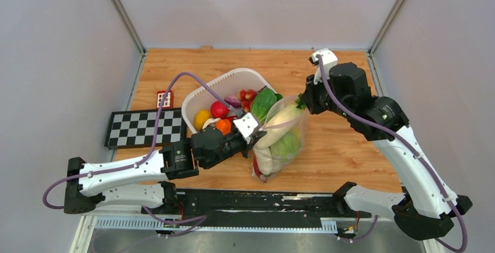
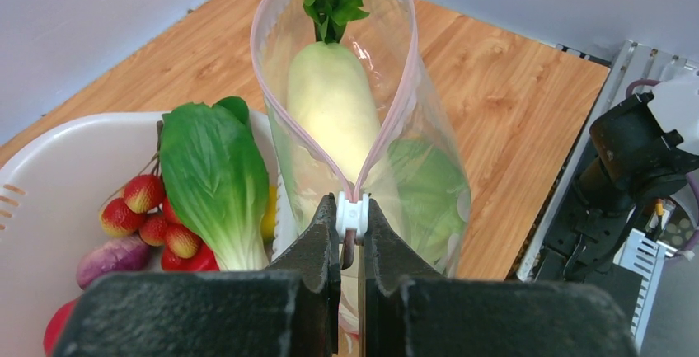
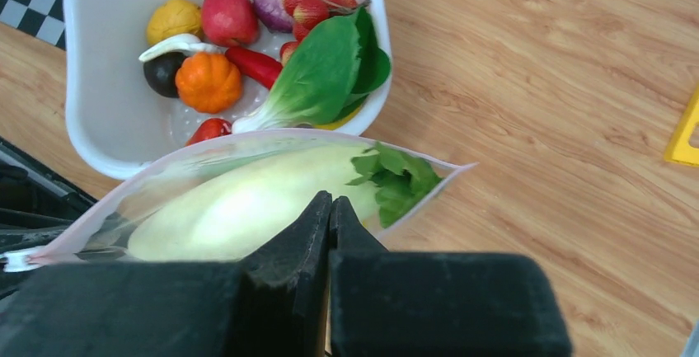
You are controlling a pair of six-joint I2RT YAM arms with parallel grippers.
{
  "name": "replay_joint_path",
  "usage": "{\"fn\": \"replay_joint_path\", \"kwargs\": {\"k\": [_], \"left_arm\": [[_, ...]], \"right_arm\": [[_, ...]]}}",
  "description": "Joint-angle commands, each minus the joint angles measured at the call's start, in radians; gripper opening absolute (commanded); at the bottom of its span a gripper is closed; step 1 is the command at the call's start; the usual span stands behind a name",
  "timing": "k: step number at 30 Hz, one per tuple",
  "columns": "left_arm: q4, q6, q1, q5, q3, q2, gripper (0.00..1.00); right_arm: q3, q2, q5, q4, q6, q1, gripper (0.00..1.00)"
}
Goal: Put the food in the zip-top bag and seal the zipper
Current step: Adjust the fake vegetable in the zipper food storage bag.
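Zipper (image 2: 405, 85) is being pinched at one end, jaws closed tight: near end by left gripper (image 2: 352, 217), far end free, right gripper (image 3: 330, 209) empty.

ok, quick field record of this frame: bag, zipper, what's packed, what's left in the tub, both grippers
zip-top bag: beside the white tub, mouth gaping
zipper: unsealed
in bag: white radish, green leafy piece
in tub: leafy green, orange pumpkin, red fruit, other small pieces
left gripper: shut on the zipper's end
right gripper: shut at the bag's opposite end; no hold on the plastic
status: packing unfinished, sealing not done
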Motion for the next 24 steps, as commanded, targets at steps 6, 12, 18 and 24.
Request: {"fn": "replay_joint_path", "kwargs": {"k": [6, 12, 18, 24], "left_arm": [[0.018, 0.033, 0.006, 0.045, 0.065, -0.013, 0.0], [-0.016, 0.04, 0.006, 0.064, 0.086, 0.011, 0.0], [-0.022, 0.04, 0.006, 0.073, 0.103, 0.032, 0.0], [-0.02, 0.066, 0.006, 0.064, 0.106, 0.025, 0.0]], "right_arm": [[-0.067, 0.007, -0.041, 0.02, -0.047, -0.085, 0.0], [-0.101, 0.065, -0.133, 0.072, -0.097, -0.101, 0.03], [-0.109, 0.106, -0.17, 0.048, -0.177, -0.099, 0.13], [-0.159, 0.171, 0.06, -0.017, -0.145, -0.1, 0.15]]}}
